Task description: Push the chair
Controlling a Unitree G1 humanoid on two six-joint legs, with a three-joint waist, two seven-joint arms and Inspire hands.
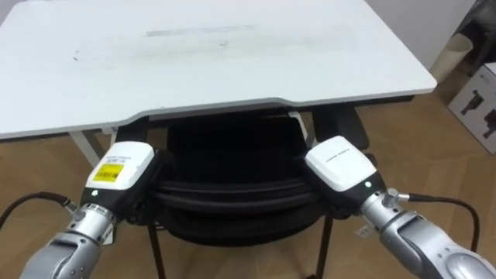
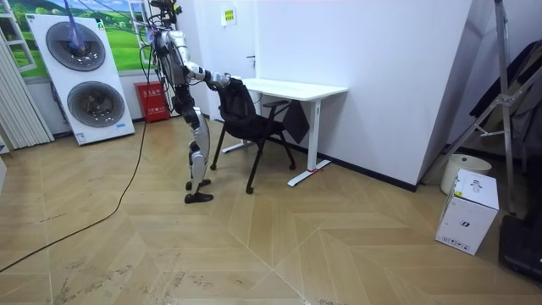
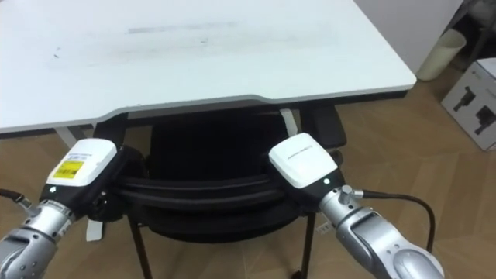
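Observation:
A black chair stands in front of me with its seat partly under the white desk. My left hand grips the left end of the chair's top rail. My right hand grips the rail's right end. Both hands hold the backrest, one at each corner. In the room view I stand upright behind the chair, arms stretched forward to its back, with the desk beyond it against the wall.
A white box and a pale bin stand on the wooden floor right of the desk. The room view has stacked washing machines, a red container, a white box and a folded metal rack.

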